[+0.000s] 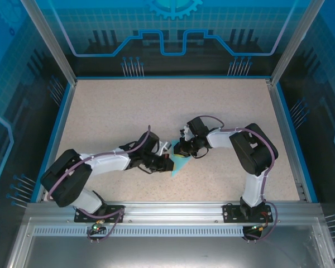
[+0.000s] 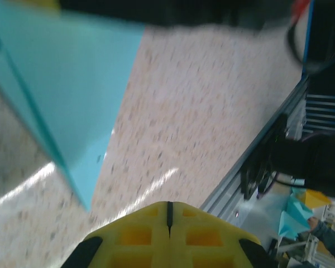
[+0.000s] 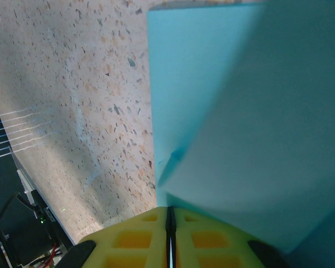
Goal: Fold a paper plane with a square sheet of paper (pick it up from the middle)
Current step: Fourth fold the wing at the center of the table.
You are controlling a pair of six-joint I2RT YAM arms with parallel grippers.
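Right gripper (image 3: 168, 212) clamped on the folded paper (image 1: 178, 166), we judge; its tip points to the near edge. Left gripper (image 2: 168, 206), closed and empty, sits just left.
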